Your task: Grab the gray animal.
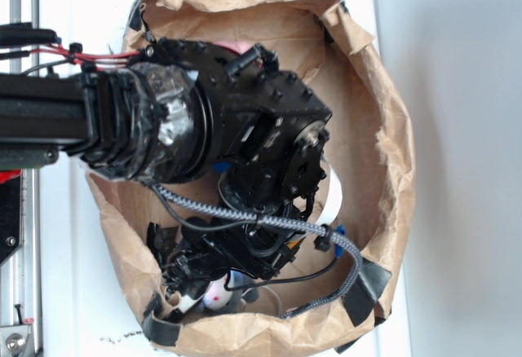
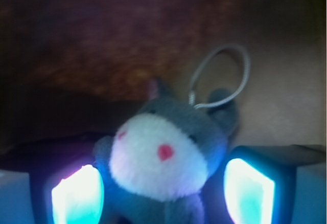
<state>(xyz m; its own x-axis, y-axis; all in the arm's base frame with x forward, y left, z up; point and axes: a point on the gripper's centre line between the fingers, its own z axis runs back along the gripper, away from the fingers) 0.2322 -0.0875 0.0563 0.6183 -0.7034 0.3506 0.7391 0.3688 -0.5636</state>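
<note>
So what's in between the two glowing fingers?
The gray animal. In the wrist view its pale face sits between the gripper's lit fingers, which stand on either side of it.

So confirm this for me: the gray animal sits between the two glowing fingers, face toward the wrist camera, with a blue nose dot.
Not quite. The wrist view shows the gray animal between the glowing fingers of the gripper, face toward the camera, but the nose dot is red, not blue. A looped cord rises from its head.

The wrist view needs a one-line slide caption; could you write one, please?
Gray animal sits between the open claw's glowing fingers, its cord loop against brown paper.
</note>
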